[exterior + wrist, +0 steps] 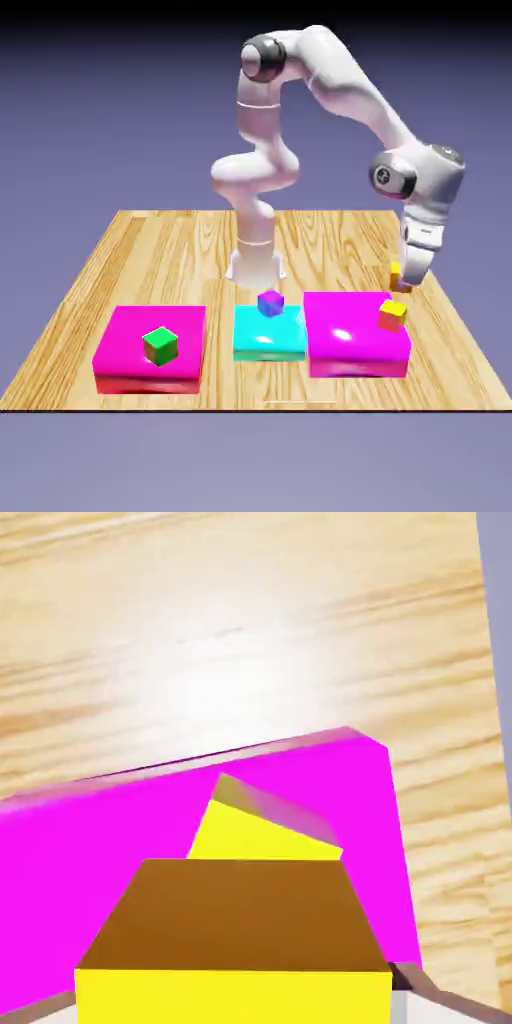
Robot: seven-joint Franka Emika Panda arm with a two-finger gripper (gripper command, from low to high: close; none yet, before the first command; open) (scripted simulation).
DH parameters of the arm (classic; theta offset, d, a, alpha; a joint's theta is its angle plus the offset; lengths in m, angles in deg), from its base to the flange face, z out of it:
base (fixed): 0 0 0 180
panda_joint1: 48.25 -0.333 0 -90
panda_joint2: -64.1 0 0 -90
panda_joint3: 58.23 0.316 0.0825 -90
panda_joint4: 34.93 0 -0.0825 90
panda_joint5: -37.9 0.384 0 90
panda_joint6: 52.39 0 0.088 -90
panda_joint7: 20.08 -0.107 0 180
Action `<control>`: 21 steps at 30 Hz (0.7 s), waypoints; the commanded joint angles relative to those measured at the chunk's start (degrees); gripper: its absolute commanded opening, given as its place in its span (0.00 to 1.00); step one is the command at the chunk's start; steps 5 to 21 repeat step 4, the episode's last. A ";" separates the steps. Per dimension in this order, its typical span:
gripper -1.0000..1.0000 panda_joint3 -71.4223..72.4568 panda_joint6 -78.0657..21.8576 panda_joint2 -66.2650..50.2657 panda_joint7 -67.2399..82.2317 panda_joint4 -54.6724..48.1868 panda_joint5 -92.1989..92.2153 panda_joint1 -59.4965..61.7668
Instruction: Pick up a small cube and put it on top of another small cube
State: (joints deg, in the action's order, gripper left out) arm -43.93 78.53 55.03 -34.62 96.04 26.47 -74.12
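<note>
At the exterior view's left, a magenta block [150,375] is laid flat on the wooden counter [175,250], and a green cube [160,346] is seen on top of it, turned at an angle. Further right, a smaller cyan block [268,345] is seen. A purple-blue cube [271,303] is set at that block's edge on the robot's side. Behind it, the base of the white arm [255,265] is placed on the counter, from which the arm is arched up and over toward the exterior view's right.

Just beside the cyan block, a second magenta block [350,350] is seen. The yellow-topped cube [392,314], with its orange sides, is carried on it near its right side.

At the far right, the jaws [406,282] are pointed downward, and the deep orange cube [396,273] is gripped between them, near the yellow-topped cube and on the robot's side of it. Whether the gripped cube is raised clear of the counter cannot be told.

In the hand view, the gripped cube is shown large at the bottom, with a brown face and a yellow one. The yellow-topped cube is partly hidden by it, and magenta is shown around both.
</note>
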 commanded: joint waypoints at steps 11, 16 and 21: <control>1.00 0.54 -4.94 2.97 1.08 -2.20 1.44 0.04; 1.00 0.54 -4.94 2.97 1.08 -2.20 1.44 0.04; 1.00 0.54 -4.94 2.97 1.08 -2.20 1.44 0.04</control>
